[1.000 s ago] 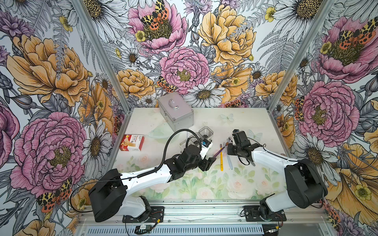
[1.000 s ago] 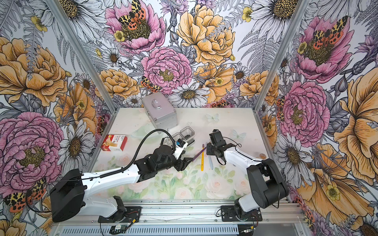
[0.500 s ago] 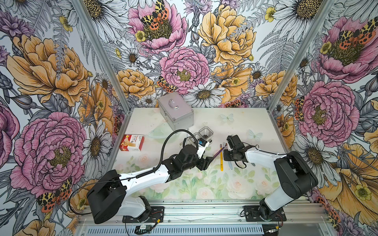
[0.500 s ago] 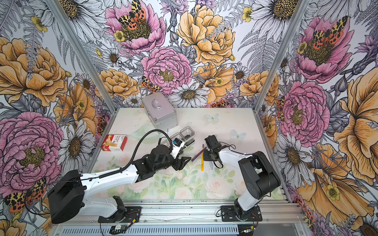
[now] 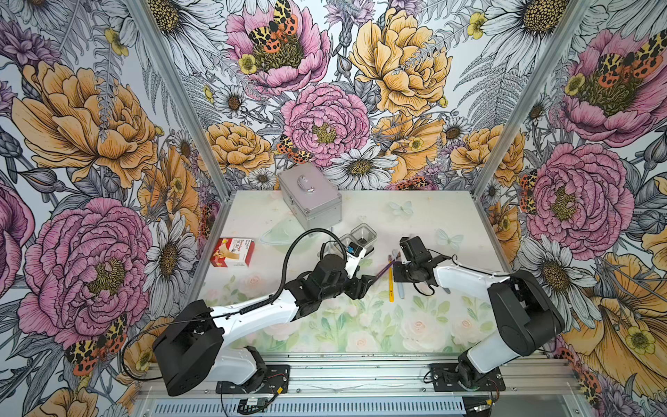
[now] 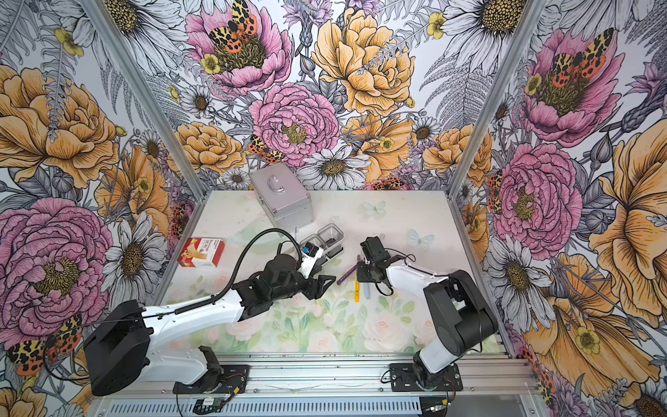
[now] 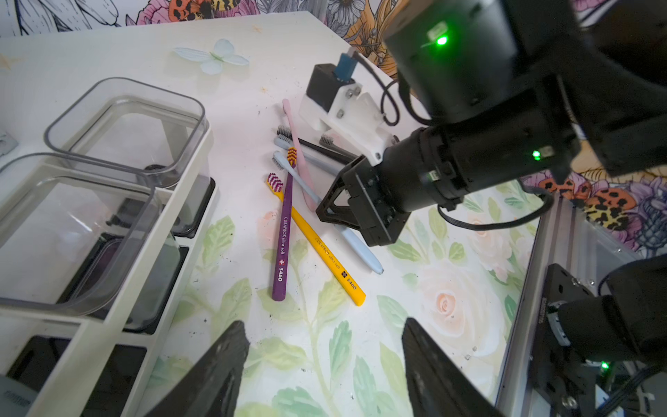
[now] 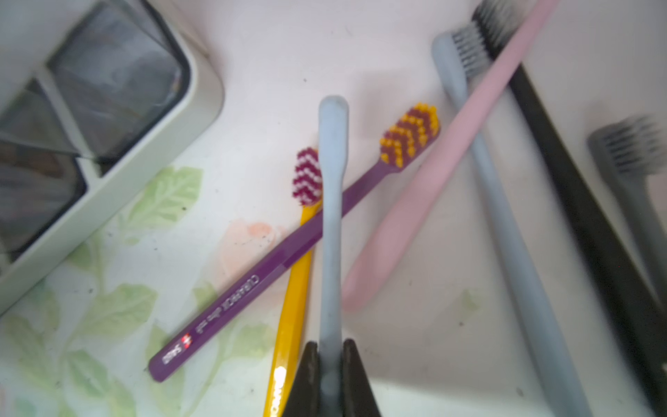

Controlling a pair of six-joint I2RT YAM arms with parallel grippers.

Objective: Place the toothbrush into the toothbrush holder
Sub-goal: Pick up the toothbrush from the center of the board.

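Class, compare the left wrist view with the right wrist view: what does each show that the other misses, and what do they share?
Left wrist only: the left gripper, open; one clear cup's whole rim; the right gripper from outside. Right wrist only: its fingers shut on the pale blue toothbrush. Both: the toothbrush holder, the purple toothbrush, the yellow toothbrush, the pink toothbrush.

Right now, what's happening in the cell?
The right hand is shut on the handle of a pale blue toothbrush beside the toothbrush holder; the brush is not in the holder yet. The left hand hangs open and empty nearby. The purple toothbrush, yellow toothbrush and pink toothbrush lie loose on the table.
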